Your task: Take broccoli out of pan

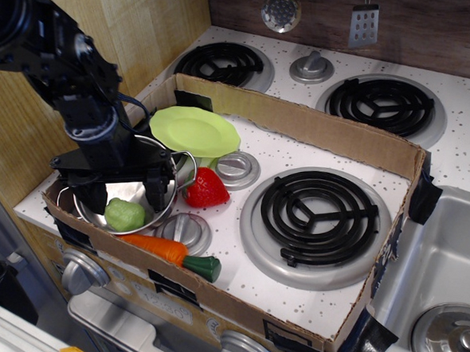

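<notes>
In the single view, the pan (168, 197) sits at the lower left of the frame, and the broccoli (125, 214) lies inside it against the near wall. The gripper (123, 192) hangs over the pan just above the broccoli, its dark fingers (154, 190) spread wide apart, one on each side; they hold nothing, and whether a tip touches the pan cannot be told.

The likely trouble from here: the broccoli is rounded and bumpy, so a close that lands off-centre could squirt it sideways along the shiny floor. The right-hand finger stands close to the pan's wall and could catch the rim, shoving the pan toward the strawberry (206, 188) just beside it or the carrot (164, 250) below.
</notes>
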`<state>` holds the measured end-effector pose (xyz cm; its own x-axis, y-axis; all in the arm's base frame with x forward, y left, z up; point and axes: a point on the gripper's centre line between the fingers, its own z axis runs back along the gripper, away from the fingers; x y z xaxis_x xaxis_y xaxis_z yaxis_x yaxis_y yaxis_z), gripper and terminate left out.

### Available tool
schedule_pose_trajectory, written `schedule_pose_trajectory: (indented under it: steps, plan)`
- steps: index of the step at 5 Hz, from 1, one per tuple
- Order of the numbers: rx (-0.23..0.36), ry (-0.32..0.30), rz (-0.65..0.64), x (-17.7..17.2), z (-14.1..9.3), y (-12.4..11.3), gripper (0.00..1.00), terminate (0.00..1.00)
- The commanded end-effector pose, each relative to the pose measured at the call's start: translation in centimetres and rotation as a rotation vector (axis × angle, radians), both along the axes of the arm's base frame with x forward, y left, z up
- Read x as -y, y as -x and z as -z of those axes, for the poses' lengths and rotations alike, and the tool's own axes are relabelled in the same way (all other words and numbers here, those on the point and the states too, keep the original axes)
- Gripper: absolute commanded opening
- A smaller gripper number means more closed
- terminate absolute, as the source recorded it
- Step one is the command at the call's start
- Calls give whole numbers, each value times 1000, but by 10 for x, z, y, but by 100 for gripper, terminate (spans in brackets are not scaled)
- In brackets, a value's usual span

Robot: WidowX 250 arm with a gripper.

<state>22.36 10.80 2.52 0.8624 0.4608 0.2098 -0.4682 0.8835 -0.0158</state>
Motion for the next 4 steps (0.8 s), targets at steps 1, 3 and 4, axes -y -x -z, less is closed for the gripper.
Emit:
schedule_pose_trajectory:
  steps: [1, 3, 4]
  plan:
    - [41, 18, -9, 2, 11, -8, 100, 0]
    - [43, -10, 24, -9, -1, -1, 0, 0]
    - [19, -39, 33, -10, -21, 0, 0, 0]
